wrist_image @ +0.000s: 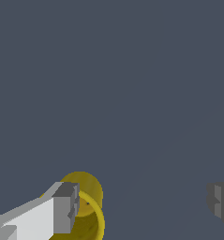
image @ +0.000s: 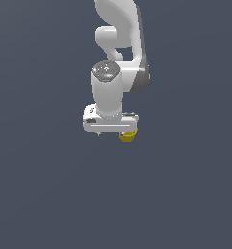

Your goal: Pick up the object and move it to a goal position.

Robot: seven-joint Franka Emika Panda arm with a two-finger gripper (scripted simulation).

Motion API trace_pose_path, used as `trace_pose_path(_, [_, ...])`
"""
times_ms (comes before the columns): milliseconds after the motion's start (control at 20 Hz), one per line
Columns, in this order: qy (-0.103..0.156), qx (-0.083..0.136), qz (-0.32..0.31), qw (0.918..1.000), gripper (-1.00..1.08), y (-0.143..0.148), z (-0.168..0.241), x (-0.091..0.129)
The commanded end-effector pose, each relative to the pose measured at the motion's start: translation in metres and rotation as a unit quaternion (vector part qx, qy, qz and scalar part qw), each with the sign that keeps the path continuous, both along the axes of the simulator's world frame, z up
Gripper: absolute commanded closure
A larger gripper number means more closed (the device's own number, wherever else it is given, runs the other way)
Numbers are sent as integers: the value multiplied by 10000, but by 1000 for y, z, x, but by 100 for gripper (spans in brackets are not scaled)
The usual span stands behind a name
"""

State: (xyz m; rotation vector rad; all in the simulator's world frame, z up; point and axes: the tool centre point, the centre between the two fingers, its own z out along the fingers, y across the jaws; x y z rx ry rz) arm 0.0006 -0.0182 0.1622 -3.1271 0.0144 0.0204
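The gripper (image: pixel 111 132) is hanging with its jaws spread wide, gripping nothing, likely lining up a grasp. The cup (image: pixel 127 136) is sitting just under the hand at about five o'clock, beside one finger (wrist_image: pixel 65 208) rather than between both. It is a smooth, glossy yellow round with an open rim.

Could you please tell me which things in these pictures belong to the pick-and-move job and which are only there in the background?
Part of the job:
- yellow cup, partly hidden under the gripper's body
- gripper, jaws wide apart, one finger over the cup's rim

Just there:
- plain grey floor; no goal marker shows
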Motion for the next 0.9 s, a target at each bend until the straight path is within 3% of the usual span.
trace_pose_path(0, [0, 0, 0, 10000, -20, 0, 0, 0])
trace_pose_path(500, [-21, -47, -104, 9999, -20, -19, -1, 1])
trace_pose_path(850, [309, 87, 6, 9995, -20, -2, -25, -25])
